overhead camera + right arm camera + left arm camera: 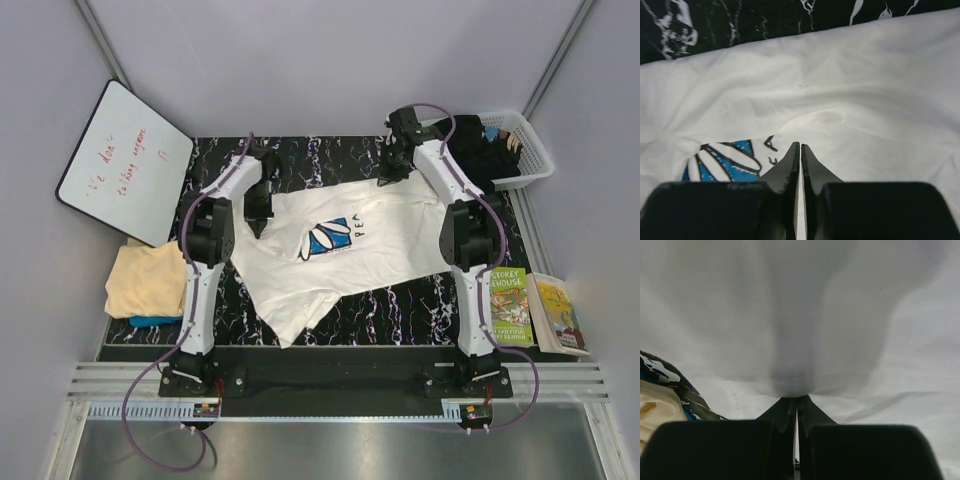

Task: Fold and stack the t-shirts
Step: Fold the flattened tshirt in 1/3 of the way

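Note:
The large white t-shirt [350, 255] with the blue daisy print [330, 238] lies spread on the black marbled mat [420, 300]. My left gripper [258, 215] is at the shirt's far left corner, shut on the white cloth [800, 340], which bunches and drapes from its tips [796, 399]. My right gripper [390, 175] is at the shirt's far right edge; its jaws [800, 146] are nearly shut and empty, over the shirt [865, 100]. A pale peach shirt [148, 280] lies on a teal-blue one [155, 321] at the left.
A whiteboard [125, 160] leans at the far left. A white basket [520, 160] holding dark items stands at the far right. Two books [510, 305] lie at the right edge beside the right arm. The peach shirt also shows in the left wrist view [655, 410].

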Tool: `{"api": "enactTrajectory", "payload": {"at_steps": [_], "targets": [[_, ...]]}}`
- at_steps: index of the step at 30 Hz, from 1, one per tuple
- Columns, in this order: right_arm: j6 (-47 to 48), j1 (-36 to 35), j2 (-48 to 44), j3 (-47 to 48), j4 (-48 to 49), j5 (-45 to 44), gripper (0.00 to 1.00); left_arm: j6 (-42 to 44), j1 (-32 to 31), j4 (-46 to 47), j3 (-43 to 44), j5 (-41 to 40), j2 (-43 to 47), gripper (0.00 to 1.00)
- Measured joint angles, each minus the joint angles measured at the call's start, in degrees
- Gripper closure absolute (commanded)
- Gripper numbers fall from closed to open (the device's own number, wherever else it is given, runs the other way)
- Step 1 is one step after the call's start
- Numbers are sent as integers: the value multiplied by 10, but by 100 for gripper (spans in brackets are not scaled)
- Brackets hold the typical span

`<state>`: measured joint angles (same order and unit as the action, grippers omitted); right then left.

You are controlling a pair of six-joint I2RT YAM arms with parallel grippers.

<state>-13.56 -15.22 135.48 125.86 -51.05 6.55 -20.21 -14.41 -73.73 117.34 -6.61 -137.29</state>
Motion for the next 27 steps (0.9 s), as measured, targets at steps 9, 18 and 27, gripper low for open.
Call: {"api": "enactTrajectory", "payload": {"at_steps": [9, 18, 27], "targets": [[-6, 0, -130, 6, -9, 37, 47, -31, 5, -56, 156, -6, -82, 100], [0, 7, -274, -89, -29, 31, 45, -97, 78, -36, 261, 99, -133, 100], [2, 12, -295, -162, -55, 21, 45, -117, 184, 85, 245, 186, -126, 100]]}}
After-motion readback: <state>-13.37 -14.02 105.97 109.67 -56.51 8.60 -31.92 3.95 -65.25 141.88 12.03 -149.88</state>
